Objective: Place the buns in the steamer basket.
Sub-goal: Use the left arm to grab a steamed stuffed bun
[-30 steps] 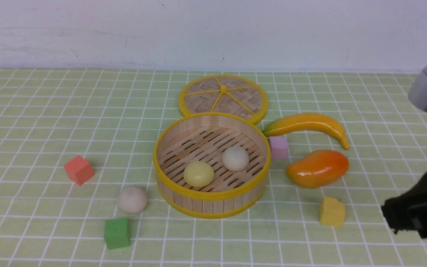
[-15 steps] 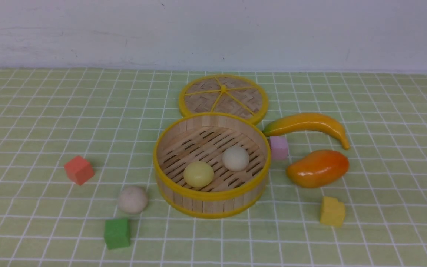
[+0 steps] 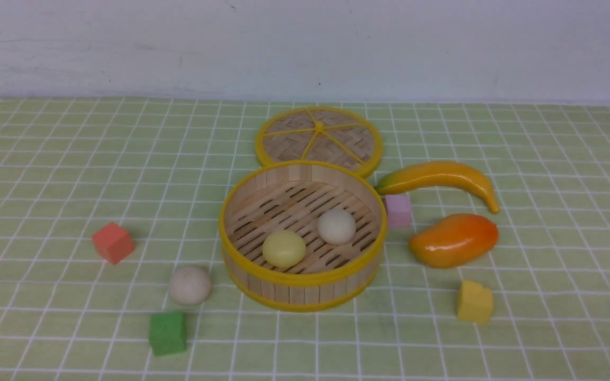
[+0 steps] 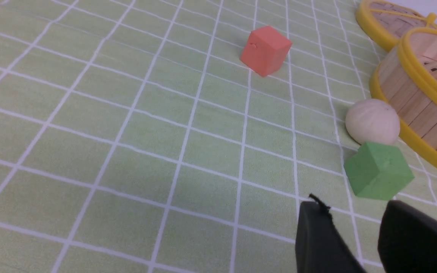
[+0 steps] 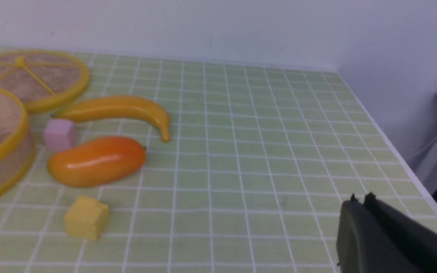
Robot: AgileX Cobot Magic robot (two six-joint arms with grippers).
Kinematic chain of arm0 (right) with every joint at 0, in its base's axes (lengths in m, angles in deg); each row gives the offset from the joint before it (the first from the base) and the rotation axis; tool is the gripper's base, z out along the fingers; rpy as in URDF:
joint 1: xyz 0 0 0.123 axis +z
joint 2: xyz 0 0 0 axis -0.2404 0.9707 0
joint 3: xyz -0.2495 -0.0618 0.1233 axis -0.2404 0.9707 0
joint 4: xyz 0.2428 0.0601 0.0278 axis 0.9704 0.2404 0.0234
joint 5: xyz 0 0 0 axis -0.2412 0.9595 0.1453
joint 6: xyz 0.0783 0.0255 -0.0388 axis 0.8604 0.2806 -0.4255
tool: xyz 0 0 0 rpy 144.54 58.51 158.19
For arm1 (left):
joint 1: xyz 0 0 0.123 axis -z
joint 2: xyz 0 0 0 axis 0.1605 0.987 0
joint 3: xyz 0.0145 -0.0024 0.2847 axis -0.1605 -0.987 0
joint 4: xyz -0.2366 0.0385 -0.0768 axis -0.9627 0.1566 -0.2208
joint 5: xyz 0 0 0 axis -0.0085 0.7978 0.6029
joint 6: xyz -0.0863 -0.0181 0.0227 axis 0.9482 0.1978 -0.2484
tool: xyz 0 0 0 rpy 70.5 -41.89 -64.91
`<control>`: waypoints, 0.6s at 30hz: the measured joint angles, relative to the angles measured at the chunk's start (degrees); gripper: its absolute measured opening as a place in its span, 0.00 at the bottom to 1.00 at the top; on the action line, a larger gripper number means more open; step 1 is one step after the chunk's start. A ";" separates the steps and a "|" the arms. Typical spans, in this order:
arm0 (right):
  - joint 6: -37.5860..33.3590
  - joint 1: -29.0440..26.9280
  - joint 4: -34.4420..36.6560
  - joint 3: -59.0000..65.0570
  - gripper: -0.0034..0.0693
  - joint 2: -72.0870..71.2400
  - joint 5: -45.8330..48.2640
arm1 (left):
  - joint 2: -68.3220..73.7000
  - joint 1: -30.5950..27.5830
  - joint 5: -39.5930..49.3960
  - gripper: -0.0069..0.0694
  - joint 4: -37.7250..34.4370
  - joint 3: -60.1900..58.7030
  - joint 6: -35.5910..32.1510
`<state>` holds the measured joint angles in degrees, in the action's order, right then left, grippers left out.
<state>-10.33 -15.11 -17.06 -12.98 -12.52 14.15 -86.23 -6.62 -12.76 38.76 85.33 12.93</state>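
The beige bun [image 4: 372, 121] lies on the table [image 4: 127, 132] beside the steamer basket [image 4: 412, 57], just past the left claw [image 4: 351, 212], whose jaws stand apart. The yellow bun [image 3: 284, 248] and white bun [image 3: 336, 226] sit inside the basket. The right claw [image 5: 360, 199], pinched together, is well apart from them.

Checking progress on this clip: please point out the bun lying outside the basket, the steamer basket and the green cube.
bun outside the basket [image 3: 190, 284]: front view, middle of the ball.
steamer basket [image 3: 294, 293]: front view, near outer wall.
green cube [image 4: 378, 174]: left wrist view, middle of the cube.
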 joint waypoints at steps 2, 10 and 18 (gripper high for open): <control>0.00 0.00 -0.89 4.55 0.05 -3.08 -0.73 | 0.00 0.00 0.04 0.40 0.00 0.00 0.00; 0.00 -0.06 -0.82 19.57 0.06 -6.02 -16.90 | 0.00 0.00 0.05 0.40 0.00 0.00 0.00; 2.78 1.55 0.74 28.22 0.07 -6.02 -18.75 | 0.00 0.00 0.00 0.40 0.00 0.00 0.00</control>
<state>-7.55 -13.56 -16.32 15.24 -18.54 -4.60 -86.23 -6.62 -12.76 38.76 85.33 12.93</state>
